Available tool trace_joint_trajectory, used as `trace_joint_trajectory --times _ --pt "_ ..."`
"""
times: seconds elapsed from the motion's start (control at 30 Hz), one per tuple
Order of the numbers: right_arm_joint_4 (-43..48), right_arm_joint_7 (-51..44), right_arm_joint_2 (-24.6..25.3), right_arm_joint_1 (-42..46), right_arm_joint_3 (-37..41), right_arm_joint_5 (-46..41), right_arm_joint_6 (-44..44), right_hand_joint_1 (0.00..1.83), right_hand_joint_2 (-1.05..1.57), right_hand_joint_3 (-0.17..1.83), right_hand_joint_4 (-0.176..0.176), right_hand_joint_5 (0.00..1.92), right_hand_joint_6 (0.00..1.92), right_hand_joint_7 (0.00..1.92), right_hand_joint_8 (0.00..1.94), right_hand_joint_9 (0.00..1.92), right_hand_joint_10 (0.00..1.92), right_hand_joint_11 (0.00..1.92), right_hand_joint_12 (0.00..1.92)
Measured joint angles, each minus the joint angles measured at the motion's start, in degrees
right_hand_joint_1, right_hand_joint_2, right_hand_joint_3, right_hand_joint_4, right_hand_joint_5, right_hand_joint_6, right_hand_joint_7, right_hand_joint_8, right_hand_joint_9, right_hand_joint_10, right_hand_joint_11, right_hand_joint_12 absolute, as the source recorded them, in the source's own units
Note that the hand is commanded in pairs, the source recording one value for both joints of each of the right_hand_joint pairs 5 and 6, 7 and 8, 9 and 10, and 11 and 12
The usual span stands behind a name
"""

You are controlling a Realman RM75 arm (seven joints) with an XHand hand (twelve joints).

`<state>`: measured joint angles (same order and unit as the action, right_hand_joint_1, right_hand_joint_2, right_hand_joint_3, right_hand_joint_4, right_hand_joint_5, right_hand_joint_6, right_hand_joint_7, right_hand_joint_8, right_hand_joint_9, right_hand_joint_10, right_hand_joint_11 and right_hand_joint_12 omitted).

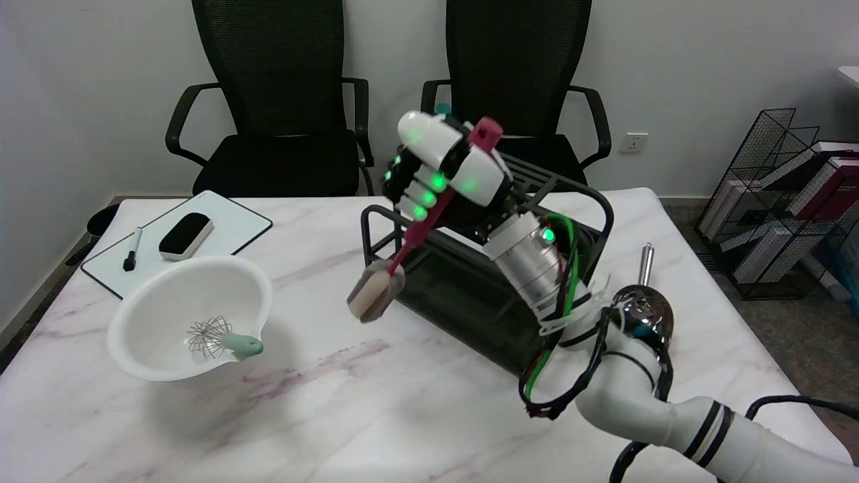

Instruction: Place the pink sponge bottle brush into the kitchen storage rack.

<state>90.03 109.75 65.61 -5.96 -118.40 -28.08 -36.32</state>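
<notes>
I'm working in an office: two black mesh office chairs (268,114) behind my white marble-patterned table (349,402), a small whiteboard (201,235), wire book shelving (785,201) alongside.

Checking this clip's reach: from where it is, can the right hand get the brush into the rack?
Probably yes. The right hand grips the brush above the rack's left end, sponge end down just outside the frame. The rack's top looks open, and nothing visible blocks the way in.

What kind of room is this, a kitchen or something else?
Probably an office or lab, not a kitchen: black office chairs stand behind the marble-look table, a whiteboard lies on it, and a wire rack of books stands at right.
</notes>
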Motion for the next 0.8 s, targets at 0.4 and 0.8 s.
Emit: trace_joint_trajectory --times 0.4,0.8 --pt "9.81 0.37 -4.58 0.53 14.40 -1.48 4.74 1.01 1.57 0.60 0.000 1.92 1.92 1.92 1.92 1.92 1.92 1.92 1.92" --pt "13.47 0.41 -10.10 2.04 28.45 -2.95 11.53 1.00 1.57 0.58 0.000 1.92 1.92 1.92 1.92 1.92 1.92 1.92 1.92"
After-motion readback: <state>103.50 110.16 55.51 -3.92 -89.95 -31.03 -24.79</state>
